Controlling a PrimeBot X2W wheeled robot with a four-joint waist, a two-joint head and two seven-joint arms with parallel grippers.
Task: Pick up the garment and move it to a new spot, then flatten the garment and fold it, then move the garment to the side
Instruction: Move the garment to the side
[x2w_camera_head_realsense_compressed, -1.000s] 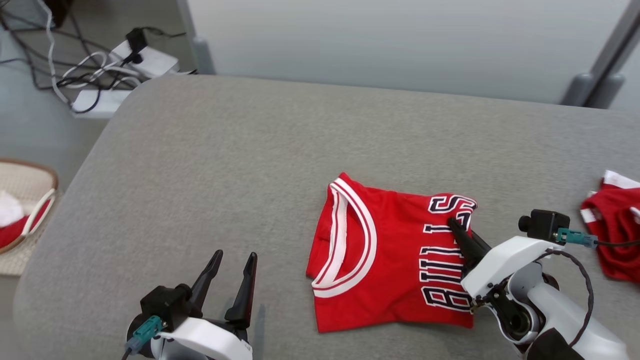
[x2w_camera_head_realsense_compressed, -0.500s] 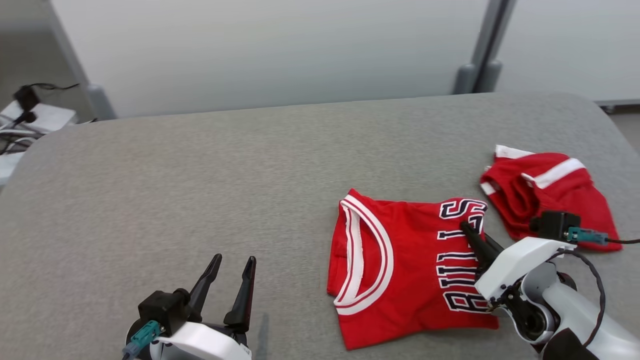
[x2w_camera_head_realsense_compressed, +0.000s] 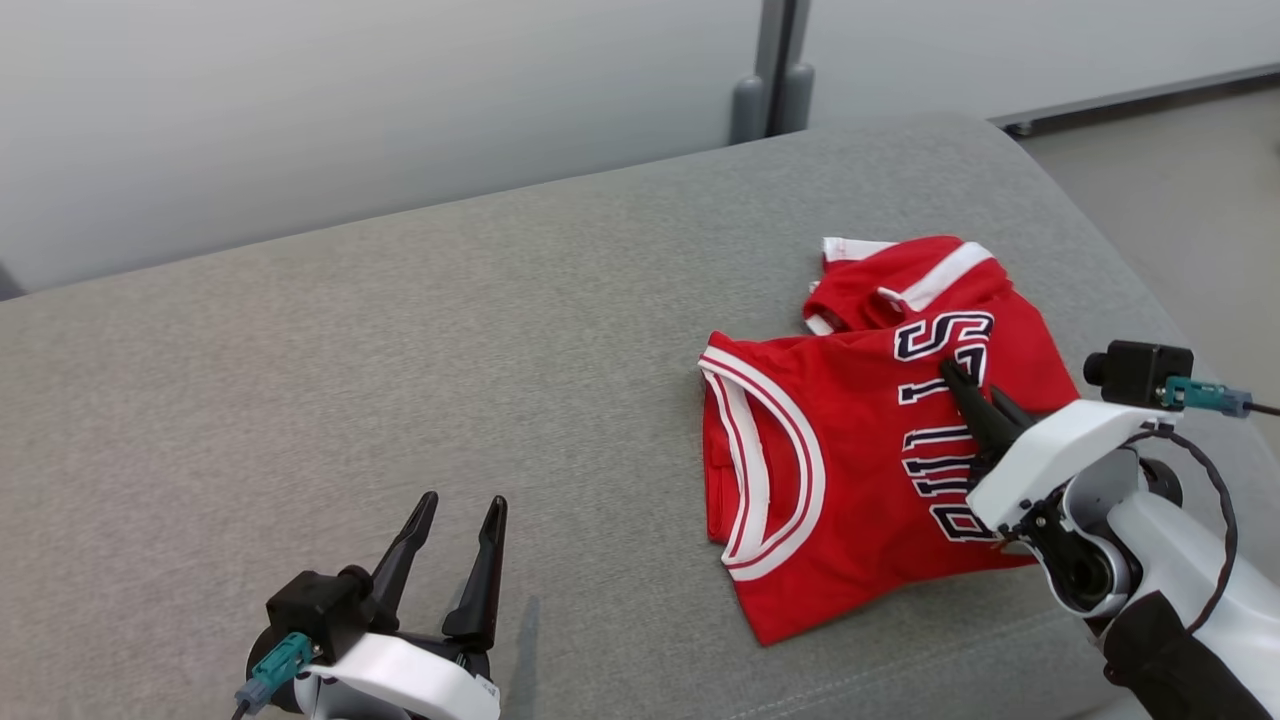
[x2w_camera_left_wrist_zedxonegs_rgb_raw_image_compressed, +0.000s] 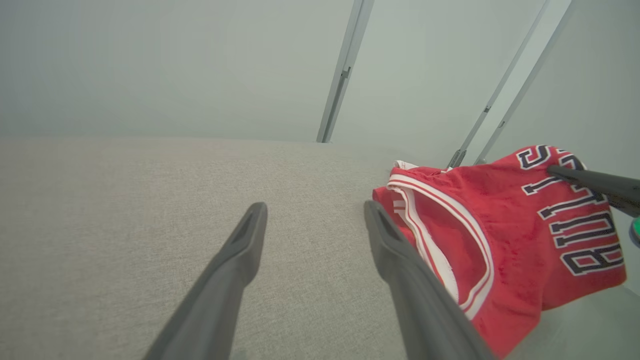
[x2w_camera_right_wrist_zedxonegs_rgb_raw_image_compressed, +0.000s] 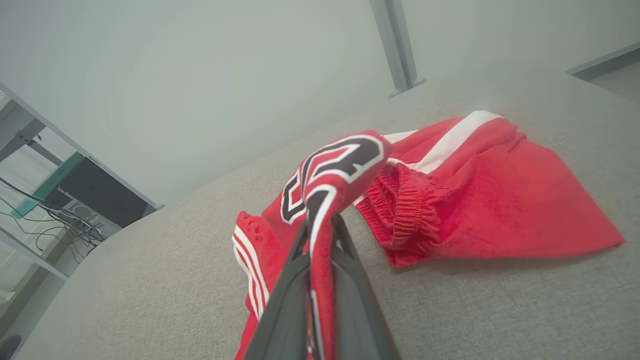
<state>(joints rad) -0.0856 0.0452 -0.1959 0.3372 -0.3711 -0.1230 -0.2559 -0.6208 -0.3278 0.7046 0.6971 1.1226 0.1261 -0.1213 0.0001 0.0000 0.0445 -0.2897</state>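
You see the folded red jersey (x2w_camera_head_realsense_compressed: 850, 480) on the right part of the grey bench (x2w_camera_head_realsense_compressed: 400, 380). Its white-and-red striped collar faces left, and dark, white-edged letters run down its right side. Your right pincer (x2w_camera_head_realsense_compressed: 960, 375) is clamped on the lettered edge, holding a fold of cloth raised. The jersey's far corner overlaps the red shorts (x2w_camera_head_realsense_compressed: 900, 270). Your left pincer (x2w_camera_head_realsense_compressed: 463, 500) stands spread, well apart from the jersey.
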